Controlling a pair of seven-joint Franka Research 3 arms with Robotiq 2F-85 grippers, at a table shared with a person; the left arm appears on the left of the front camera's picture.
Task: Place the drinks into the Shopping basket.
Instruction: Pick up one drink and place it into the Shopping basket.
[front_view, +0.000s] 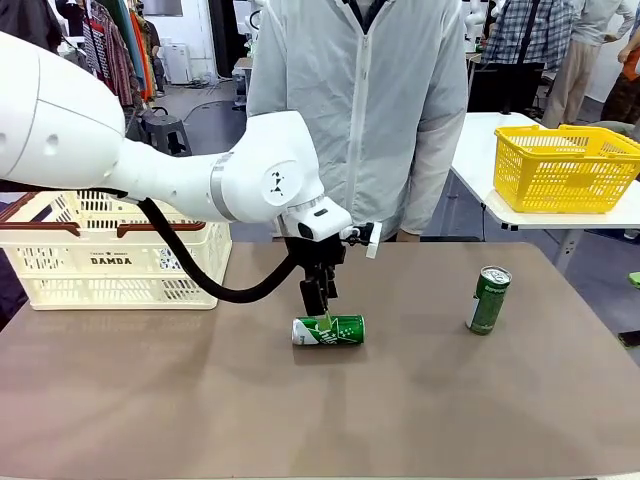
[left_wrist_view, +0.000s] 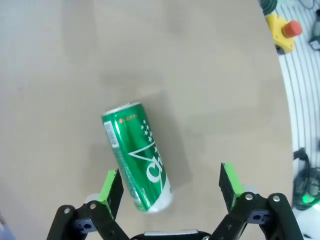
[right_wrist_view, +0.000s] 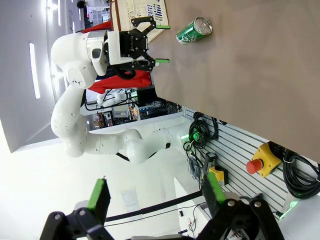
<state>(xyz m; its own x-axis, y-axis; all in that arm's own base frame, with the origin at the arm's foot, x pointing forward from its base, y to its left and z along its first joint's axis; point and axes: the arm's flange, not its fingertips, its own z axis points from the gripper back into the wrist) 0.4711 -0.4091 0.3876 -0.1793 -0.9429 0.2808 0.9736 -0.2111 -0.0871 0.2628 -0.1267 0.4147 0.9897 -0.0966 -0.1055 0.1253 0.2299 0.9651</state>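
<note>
Your left claw (left_wrist_view: 169, 182) is standing wide open and holding nothing. It is pointing straight down over a green can (left_wrist_view: 137, 160) that is lying on its side near the middle of the brown desk (front_view: 200, 400).

In the left wrist view the can is sitting off-centre between the two green pads (left_wrist_view: 109, 184). Its lower end is lying just beside one pad, and a wide gap is showing on the other side. The can is also lying at a slight slant to the claw. The near pad is not touching the can yet.

To do this grasp well, you are likely wanting to:
- slide the claw sideways until the can is lying midway between the pads;
- turn the wrist a little so the pads are facing the can's round sides squarely;
- close on the middle of the body, not near its silver end, since a round can may roll or squirt out of a lopsided pinch.

Your right claw (right_wrist_view: 156, 190) is also gaping wide and empty, hanging away from the desk.

A second green can (front_view: 488, 300) is standing upright on the desk, well apart to your right. The cream basket (front_view: 110, 262) with the brown rim is waiting at the far left of the desk, well apart from both cans. A person (front_view: 370, 110) in a pale jacket is standing at the far side. A yellow basket (front_view: 565, 165) is sitting on another desk behind.
</note>
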